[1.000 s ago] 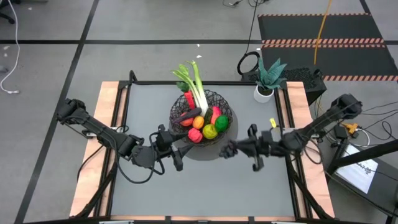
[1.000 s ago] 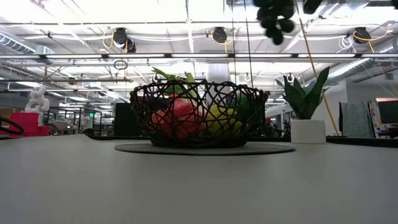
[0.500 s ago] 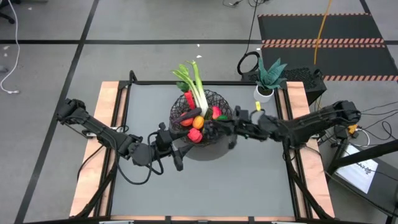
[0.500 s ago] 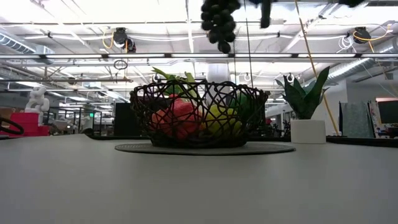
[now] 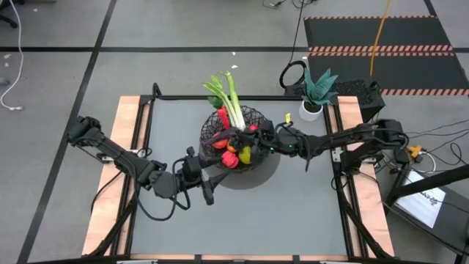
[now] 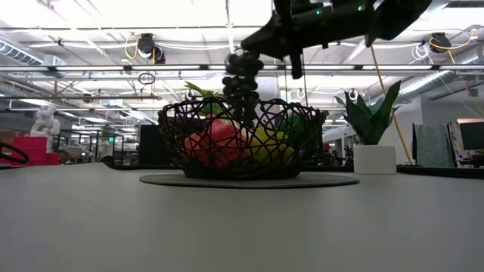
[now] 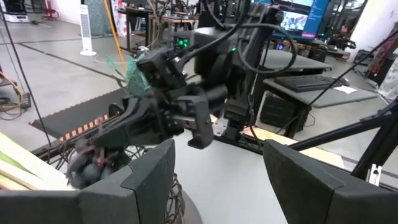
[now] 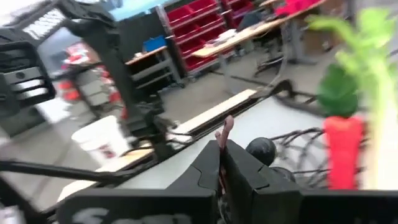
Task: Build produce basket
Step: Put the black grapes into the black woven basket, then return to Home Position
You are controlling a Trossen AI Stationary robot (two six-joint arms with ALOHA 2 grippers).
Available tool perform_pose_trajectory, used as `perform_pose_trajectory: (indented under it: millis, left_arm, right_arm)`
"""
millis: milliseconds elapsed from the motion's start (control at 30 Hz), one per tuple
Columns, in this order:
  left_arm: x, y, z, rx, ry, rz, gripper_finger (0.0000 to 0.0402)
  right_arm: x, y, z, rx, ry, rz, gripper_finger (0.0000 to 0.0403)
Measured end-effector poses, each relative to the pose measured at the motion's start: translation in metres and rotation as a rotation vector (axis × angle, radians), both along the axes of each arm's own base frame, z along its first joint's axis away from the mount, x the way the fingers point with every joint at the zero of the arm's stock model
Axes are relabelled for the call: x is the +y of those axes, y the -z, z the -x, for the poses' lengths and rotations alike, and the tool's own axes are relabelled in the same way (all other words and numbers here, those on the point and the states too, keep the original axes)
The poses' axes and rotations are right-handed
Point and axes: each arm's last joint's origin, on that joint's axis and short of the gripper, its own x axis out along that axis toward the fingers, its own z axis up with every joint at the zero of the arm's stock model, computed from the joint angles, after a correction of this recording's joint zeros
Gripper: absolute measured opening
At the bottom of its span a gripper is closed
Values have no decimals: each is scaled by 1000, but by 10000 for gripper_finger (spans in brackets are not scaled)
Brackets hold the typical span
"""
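Waiting at the basket's near-left side: left gripper (image 5: 196,174), fingers spread apart, empty. In mid-table, round black wire basket (image 5: 239,137), already holding leek, red and yellow-green toy fruit. Above its rim, dark grape bunch (image 6: 242,79) dangling by the stem from right gripper (image 5: 258,138), pinched tight. Best lowered into a gap between fruits before letting go, keeping clear of the wire.

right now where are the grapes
In the low view the grapes hang from the right gripper just over the basket rim, above the red fruit.
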Motion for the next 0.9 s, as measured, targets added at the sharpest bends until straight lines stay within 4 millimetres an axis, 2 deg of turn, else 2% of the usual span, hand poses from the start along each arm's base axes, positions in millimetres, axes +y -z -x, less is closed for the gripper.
perform_pose_trajectory:
  millis: [167,433,567,733,900]
  left_arm:
    - [0,0,0,0,-1,0,243]
    - [0,0,0,-1,0,1,244]
    - [0,0,0,-3,1,2,243]
    - [-2,0,1,-3,7,2,243]
    - [-6,0,3,5,22,-17,243]
  right_arm:
    - [1,6,-8,-61,-129,-42,4]
    - [-14,16,-6,57,-51,-15,11]
    - [-24,23,-4,133,-17,-25,47]
    - [-38,25,2,202,18,13,113]
    - [-34,6,13,200,-26,70,168]
